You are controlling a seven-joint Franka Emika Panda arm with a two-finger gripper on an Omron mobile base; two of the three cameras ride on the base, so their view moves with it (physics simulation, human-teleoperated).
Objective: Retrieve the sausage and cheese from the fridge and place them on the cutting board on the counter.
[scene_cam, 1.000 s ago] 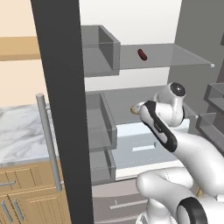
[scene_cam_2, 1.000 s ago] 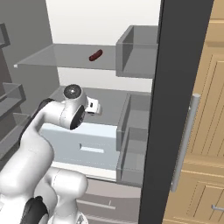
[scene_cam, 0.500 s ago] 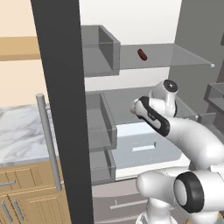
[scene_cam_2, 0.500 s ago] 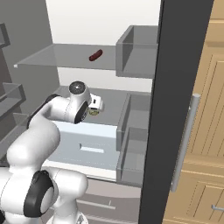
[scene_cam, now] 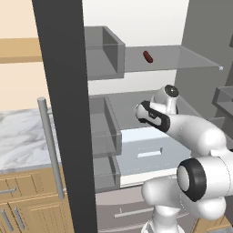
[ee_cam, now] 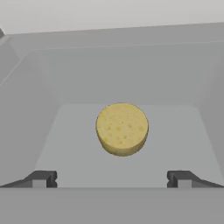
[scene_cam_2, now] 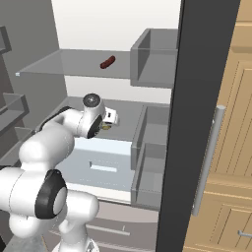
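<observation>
Right now the end effector is reaching into the open fridge, with its two dark fingertips spread wide apart and nothing between them. Ahead of it in the hand view, the cheese is sitting on the grey middle shelf, a pale yellow, pitted round lump lying centred between the two tips but farther in, clear of both. From the right base view, a sliver of the cheese is peeking out just beside the hand. The sausage is lying on the upper glass shelf, above the arm and well apart from the end effector; in the right base view the sausage is resting near the middle of that shelf, just left of a grey bin. Below the middle shelf, a white drawer is showing. To the left, beyond the dark edge of the open fridge door, the marble surface is sitting over light wooden cabinets.
</observation>
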